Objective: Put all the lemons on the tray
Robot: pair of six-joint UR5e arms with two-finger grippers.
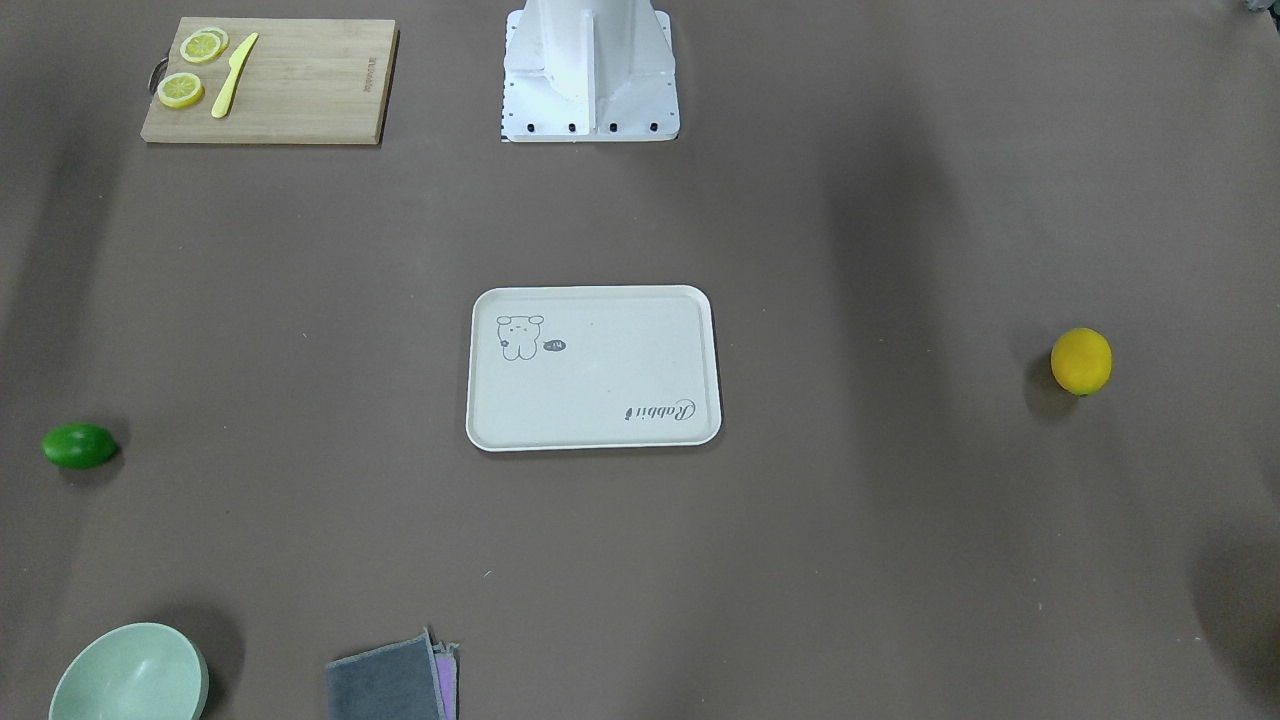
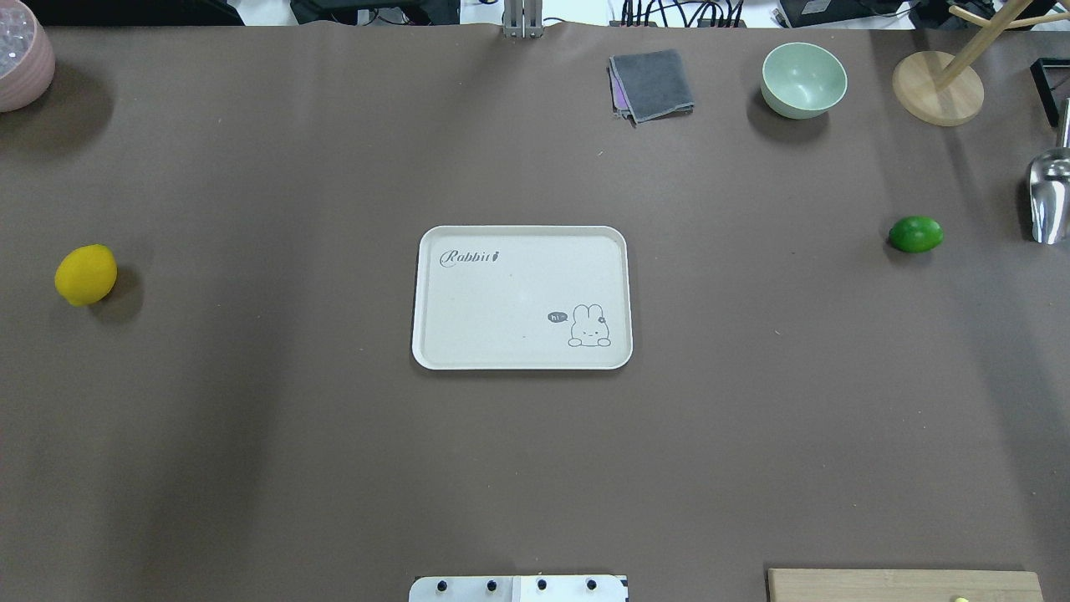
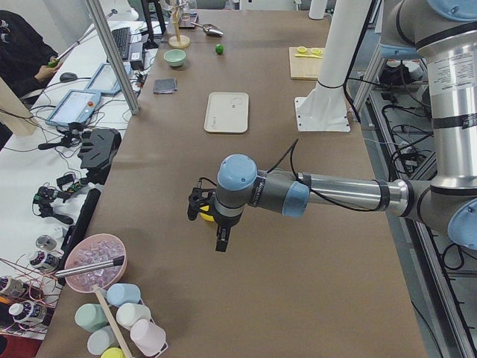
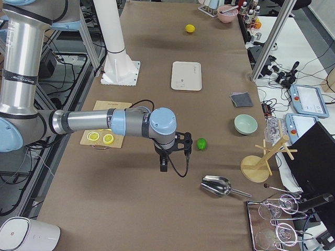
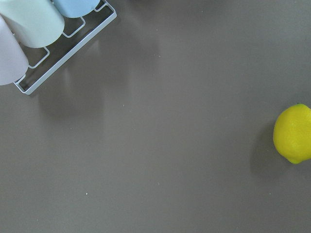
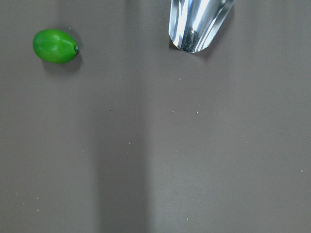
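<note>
The yellow lemon [image 2: 85, 274] and green lemon [image 2: 915, 234] lie well apart from the tray [image 2: 501, 293]. Whether the left gripper [image 3: 200, 211] or right gripper [image 4: 186, 145] is spread cannot be told.

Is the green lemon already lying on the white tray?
No, the green lemon lies on the brown table, well to the side of the tray and not touching it.
</note>
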